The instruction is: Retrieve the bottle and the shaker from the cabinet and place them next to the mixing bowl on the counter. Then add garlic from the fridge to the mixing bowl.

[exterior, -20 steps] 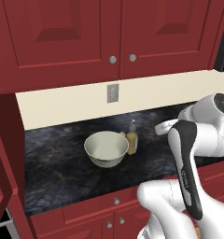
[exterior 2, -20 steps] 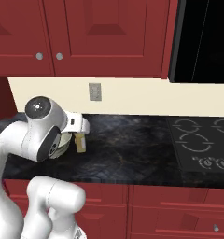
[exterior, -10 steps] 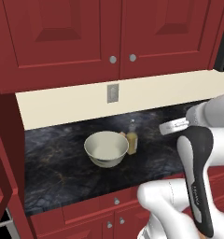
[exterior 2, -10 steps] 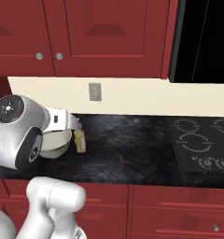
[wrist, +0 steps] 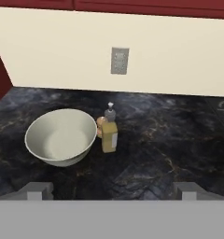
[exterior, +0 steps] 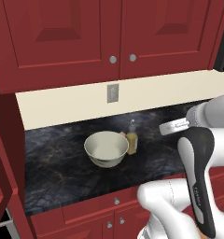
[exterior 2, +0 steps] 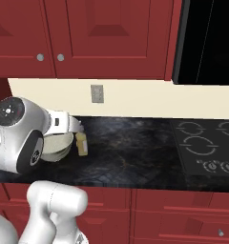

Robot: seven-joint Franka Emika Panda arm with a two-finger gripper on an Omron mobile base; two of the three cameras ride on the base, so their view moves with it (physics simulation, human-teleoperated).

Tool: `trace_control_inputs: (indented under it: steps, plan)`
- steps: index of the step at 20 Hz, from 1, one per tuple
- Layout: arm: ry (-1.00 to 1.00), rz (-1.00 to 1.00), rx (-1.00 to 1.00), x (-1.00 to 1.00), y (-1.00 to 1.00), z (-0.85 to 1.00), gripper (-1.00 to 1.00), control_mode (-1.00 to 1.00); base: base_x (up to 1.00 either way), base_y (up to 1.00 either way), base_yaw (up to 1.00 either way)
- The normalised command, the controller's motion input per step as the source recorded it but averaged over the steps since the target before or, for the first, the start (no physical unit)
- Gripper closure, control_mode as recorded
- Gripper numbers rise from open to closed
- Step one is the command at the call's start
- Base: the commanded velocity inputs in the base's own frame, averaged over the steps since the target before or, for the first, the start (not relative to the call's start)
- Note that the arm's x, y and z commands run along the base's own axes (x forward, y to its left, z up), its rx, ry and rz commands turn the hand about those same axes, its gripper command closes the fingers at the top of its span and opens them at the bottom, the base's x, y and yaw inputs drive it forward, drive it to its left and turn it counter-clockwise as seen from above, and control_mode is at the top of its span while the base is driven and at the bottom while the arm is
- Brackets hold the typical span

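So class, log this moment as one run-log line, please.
pincer: open, empty, back from counter | bottle, shaker: beside mixing bowl | bowl: no garlic visible

Soft, even light with no clear source fills the room. The long black marbled stone counter (wrist: 170, 140) shows a dull sheen, no glare. Only a faint shadow sits under the round cream mixing bowl (wrist: 61, 137). Everything looks slightly soft, edges undistorted.
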Motion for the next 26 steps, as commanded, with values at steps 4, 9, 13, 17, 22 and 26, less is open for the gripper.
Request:
trace_control_inputs:
  steps: [4, 9, 13, 17, 22, 26]
  plan:
    - [0.0, 0.0, 0.0, 0.0, 0.0, 0.0, -1.0, 1.0, -0.39, -0.11, -0.03]
    - [0.0, 0.0, 0.0, 0.0, 0.0, 0.0, -1.0, 1.0, -1.0, -0.47, -0.39]
    - [0.0, 0.0, 0.0, 0.0, 0.0, 0.0, -1.0, 1.0, -0.73, -0.41, -0.47]
    - [0.0, 0.0, 0.0, 0.0, 0.0, 0.0, -1.0, 1.0, -0.56, -0.36, -0.42]
    - [0.0, 0.0, 0.0, 0.0, 0.0, 0.0, -1.0, 1.0, -0.55, -0.25, -0.36]
    - [0.0, 0.0, 0.0, 0.0, 0.0, 0.0, -1.0, 1.0, -0.72, -0.4, -0.34]
